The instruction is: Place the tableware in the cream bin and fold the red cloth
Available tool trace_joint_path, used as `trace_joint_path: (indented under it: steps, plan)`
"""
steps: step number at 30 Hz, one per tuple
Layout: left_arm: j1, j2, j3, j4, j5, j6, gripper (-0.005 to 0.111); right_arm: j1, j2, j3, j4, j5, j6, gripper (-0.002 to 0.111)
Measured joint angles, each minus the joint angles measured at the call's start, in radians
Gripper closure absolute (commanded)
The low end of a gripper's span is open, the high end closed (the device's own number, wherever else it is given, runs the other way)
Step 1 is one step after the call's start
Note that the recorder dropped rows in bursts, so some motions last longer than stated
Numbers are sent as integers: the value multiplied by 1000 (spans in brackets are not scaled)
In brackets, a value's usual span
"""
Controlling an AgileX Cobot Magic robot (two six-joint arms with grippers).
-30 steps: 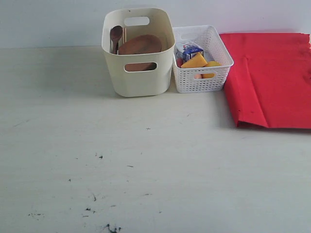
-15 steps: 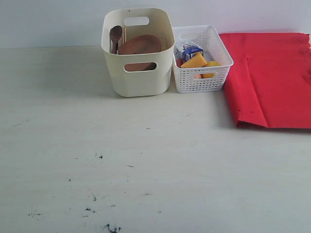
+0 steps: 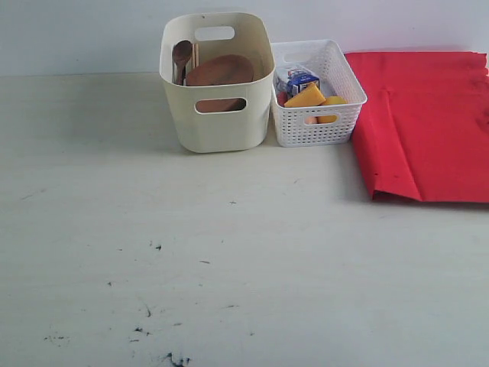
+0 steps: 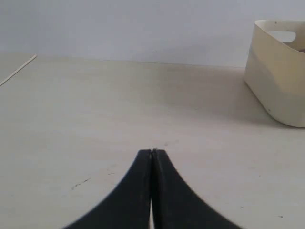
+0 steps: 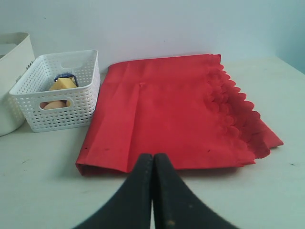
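**Bin loaded, cloth doubled over, both my claws idle**

Exterior view: the cream bin point(image 3: 218, 126) stands at the back of the table point(image 3: 229, 267). Inside it the round brown plate point(image 3: 220, 70) leans, with the dark wooden spoon point(image 3: 182, 55) by the wall farthest from the white lattice basket point(image 3: 317, 122). I cannot make out the rest of the tableware in there, but I see none outside the bin. The basket sits just beside the bin with food in it. Past the basket, away from the bin, the red cloth point(image 3: 428, 122) lies flat with one layer folded over another. Neither of my claws shows here.

Left wrist view: my left gripper point(image 4: 151, 152) is pinched tip to tip on nothing, over bare tabletop well apart from the bin.

Right wrist view: my right gripper point(image 5: 152, 156) is closed tight and empty too. It faces the cloth's near edge, and the scalloped edge lies on the side away from the bin.

I judge both steps done or close to it. If the cloth wants one more fold, I must open my right claw, pinch a near corner and carry it across squarely so the layers do not skew
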Motion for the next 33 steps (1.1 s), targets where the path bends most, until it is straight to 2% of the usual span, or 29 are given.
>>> trace_joint_path:
  steps: [33]
  plan:
    - [0,0,0,0,37,0,107,0,0,0,0,0,0,108]
